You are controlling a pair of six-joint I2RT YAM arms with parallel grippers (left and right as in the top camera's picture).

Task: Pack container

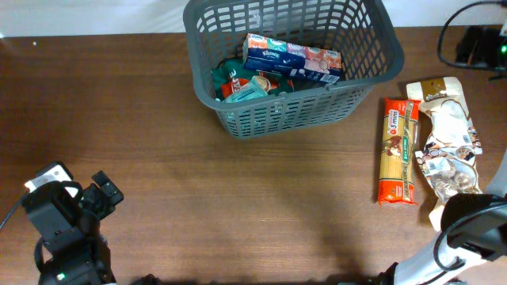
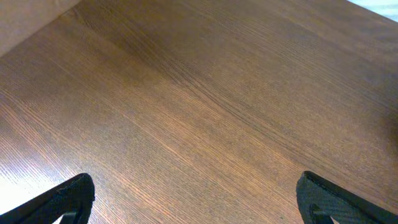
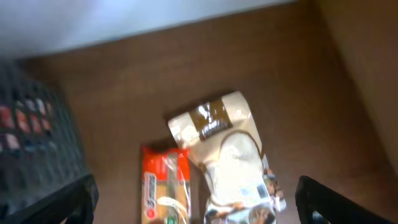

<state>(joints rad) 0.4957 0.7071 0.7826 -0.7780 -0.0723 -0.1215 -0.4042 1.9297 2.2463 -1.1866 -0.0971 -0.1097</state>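
The dark grey lattice basket (image 1: 380, 36) stands at the back centre and holds a blue tissue box (image 1: 291, 57) and green and red packets (image 1: 247, 84). An orange spaghetti packet (image 1: 398, 150) and a white-and-brown pouch (image 1: 447, 134) lie on the table to its right. The right wrist view shows the spaghetti (image 3: 165, 186), the pouch (image 3: 227, 146) and the basket's side (image 3: 34, 146). My right gripper (image 3: 196, 202) is open above these two packets and holds nothing. My left gripper (image 2: 196, 196) is open and empty over bare wood at the front left.
The brown wooden table (image 1: 222, 190) runs to the front edge. My right gripper with its cable hovers at the back right corner. The left arm is at the front left and the right arm (image 1: 475, 226) at the front right.
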